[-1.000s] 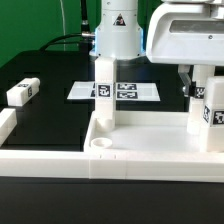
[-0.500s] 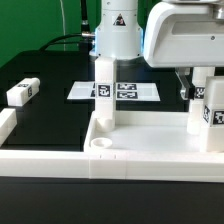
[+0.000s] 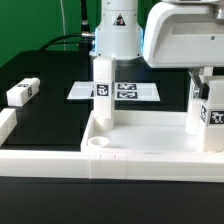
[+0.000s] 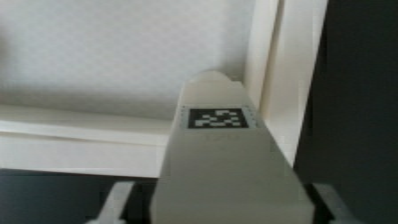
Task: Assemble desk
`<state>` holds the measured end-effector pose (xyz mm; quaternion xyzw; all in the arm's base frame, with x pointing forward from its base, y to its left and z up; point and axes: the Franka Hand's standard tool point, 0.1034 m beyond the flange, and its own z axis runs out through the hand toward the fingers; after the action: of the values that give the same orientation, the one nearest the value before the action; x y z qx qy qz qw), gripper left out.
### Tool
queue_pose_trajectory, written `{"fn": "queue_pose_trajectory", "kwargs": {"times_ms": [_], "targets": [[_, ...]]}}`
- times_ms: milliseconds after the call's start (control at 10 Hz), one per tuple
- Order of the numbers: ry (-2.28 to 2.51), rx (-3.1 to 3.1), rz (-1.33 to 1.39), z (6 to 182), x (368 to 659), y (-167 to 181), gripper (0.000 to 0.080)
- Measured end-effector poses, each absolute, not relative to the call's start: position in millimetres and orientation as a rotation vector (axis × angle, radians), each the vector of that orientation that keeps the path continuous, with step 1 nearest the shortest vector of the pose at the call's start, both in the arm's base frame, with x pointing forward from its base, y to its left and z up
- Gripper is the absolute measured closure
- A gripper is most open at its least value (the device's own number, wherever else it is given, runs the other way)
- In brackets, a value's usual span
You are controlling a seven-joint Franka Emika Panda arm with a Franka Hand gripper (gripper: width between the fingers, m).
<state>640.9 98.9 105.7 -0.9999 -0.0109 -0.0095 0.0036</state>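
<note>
The desk's tabletop (image 3: 150, 128) fills the lower right of the exterior view, on the black surface (image 3: 55, 115). The upright leg (image 3: 103, 95) stands in the tabletop's far-left corner. The gripped leg (image 3: 210, 122) stands at the frame's right edge, and the end effector (image 3: 208, 88) is closed against its sides. The loose leg (image 3: 22, 91) lies at mid-left.

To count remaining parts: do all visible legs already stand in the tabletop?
No, one leg lies loose on the black table, apart from the tabletop, at the exterior view's left.
</note>
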Motion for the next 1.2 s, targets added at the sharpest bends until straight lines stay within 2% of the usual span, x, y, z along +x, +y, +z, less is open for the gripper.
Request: {"fn": "queue_pose_trajectory", "kwargs": {"times_ms": [600,1200], "targets": [[0.483,-3.089,-0.028,105.2,640.8,98.8,0.0511],[1.295,-2.8,-0.017,104.8,641.2,98.3,0.0509]]}}
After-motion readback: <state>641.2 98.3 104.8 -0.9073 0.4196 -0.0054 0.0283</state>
